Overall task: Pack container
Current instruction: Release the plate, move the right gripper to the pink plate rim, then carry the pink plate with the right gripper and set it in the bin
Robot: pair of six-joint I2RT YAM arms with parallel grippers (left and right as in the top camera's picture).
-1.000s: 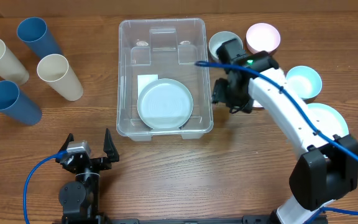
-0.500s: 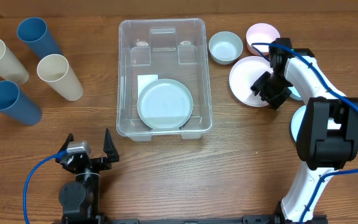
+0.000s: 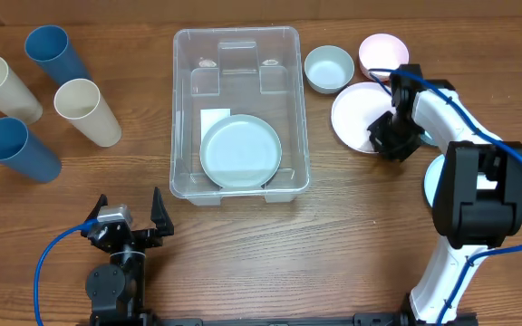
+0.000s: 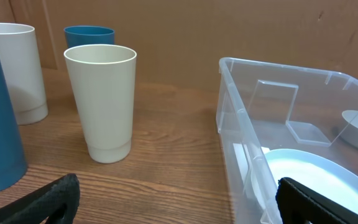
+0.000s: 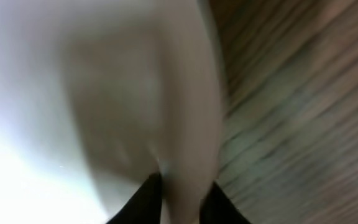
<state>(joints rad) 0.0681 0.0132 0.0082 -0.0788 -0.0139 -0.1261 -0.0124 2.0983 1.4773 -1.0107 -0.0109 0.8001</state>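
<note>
The container (image 3: 238, 54), a clear bin with a rim, sits on the table (image 3: 333, 254) near its middle, its long side running away from the robot. A pale round plate (image 3: 240, 151) lies flat inside it at the near end, partly over a white label (image 3: 212, 119) on the base. Right of the bin a white plate (image 3: 356, 113) rests on the table, with a pale bowl (image 3: 329, 69) and a pink bowl (image 3: 383, 52) just beyond it. The right gripper (image 3: 393, 143) is down at the near right edge of the white plate; the blurred right wrist view shows its jaws drawn narrow, one dark finger (image 5: 143, 198) on each side of the plate's rim, pinching it. A light blue plate (image 3: 431, 184) shows partly under the right arm. The left gripper (image 3: 130, 205) hangs near the front edge of the table, jaws spread wide and holding nothing. Left of the bin stand four upright cups: two blue cups (image 3: 51, 50) and two cream cups (image 3: 84, 109).
</note>
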